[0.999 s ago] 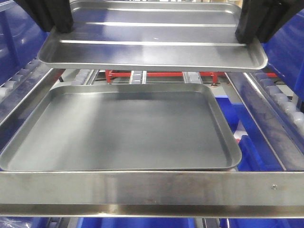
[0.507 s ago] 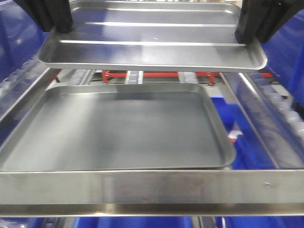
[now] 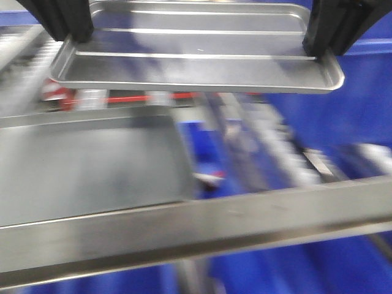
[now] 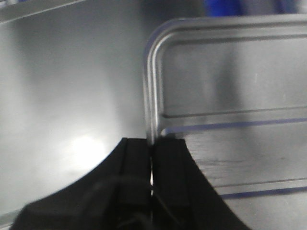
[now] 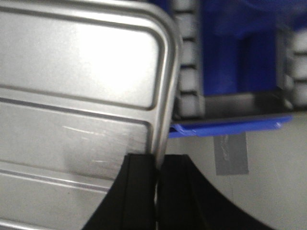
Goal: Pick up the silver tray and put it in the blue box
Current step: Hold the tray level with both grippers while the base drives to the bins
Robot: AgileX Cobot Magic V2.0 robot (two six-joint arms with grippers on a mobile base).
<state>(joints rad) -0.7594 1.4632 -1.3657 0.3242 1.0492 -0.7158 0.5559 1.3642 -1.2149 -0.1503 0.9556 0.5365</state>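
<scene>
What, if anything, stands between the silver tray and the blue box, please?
Nothing visible does. The silver tray, pinched at its rim by the left hand and right hand, hangs above the grey tray and steel rail; the blue box lies beyond its right end.

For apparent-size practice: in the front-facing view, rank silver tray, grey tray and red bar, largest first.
1. Silver tray.
2. Grey tray, cut off by the frame, so that order is unsure.
3. Red bar.

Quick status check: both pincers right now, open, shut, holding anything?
Left pincer: shut on the silver tray, gripping its rim.
Right pincer: shut on the rim at the tray's other end.
</scene>
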